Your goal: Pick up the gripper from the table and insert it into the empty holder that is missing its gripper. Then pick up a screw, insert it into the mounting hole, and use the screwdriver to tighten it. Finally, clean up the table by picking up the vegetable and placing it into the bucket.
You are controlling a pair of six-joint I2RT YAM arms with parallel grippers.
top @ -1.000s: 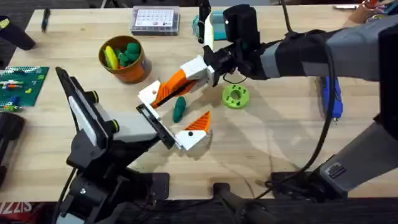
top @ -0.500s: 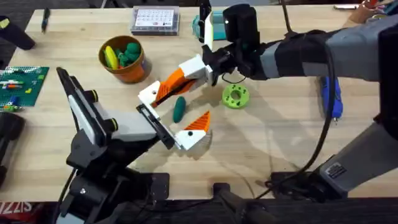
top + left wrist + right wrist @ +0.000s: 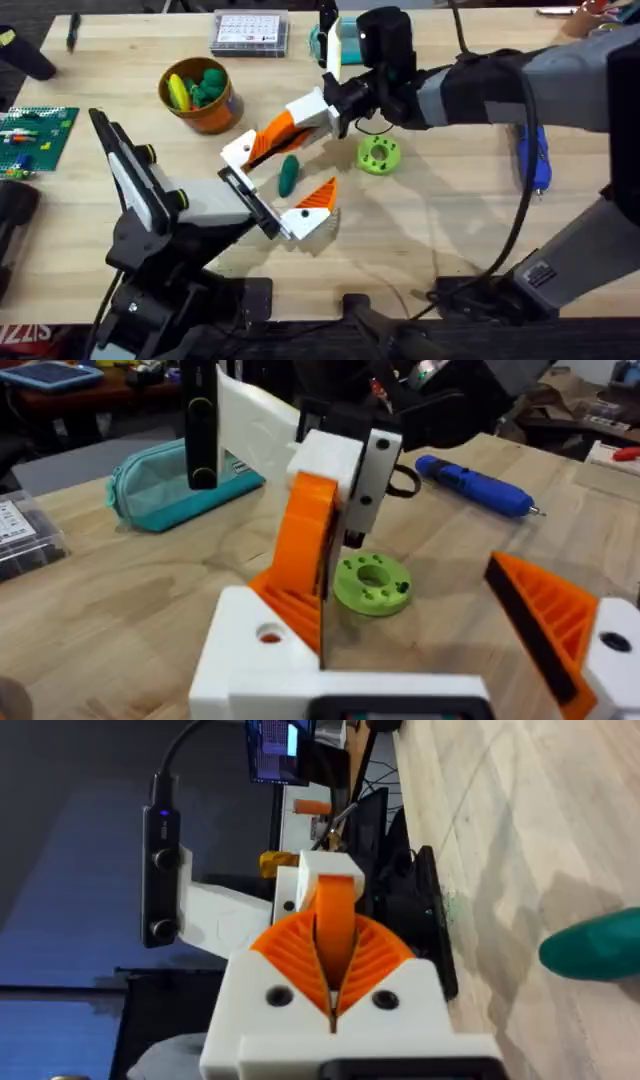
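Right gripper (image 3: pixel 297 123): clamped narrow on the orange wedge of the loose gripper (image 3: pixel 262 145); in its wrist view the two ribbed fingers (image 3: pixel 290 955) pinch the wedge from both sides with the white block carried out in front. Change over the last second: essentially none. You have the part parked in the same pose in all three overhead pictures, and only the left arm's body has shifted a hair. Just past the carried block sits the holder (image 3: pixel 248 198), the black bar at the left arm's tip, and the block hangs close above the bar's bare end; whether they touch, you cannot tell. Left gripper (image 3: pixel 280 208): wide, holding nothing, with its one mounted finger (image 3: pixel 318 197) out at the far end of the bar. Reading: the pickup is done and the insertion is not, so this pause looks like fine alignment before you press in. Directly under the held part lies the vegetable (image 3: pixel 288 175) on the table (image 3: pixel 450 230), with a light green ring (image 3: pixel 379 155) beside the right gripper's wrist. Farther out, the bucket (image 3: pixel 215 118) stands beyond the part's tip, and the screwdriver (image 3: pixel 535 160) lies well behind the right gripper, under its arm, not yet picked up.
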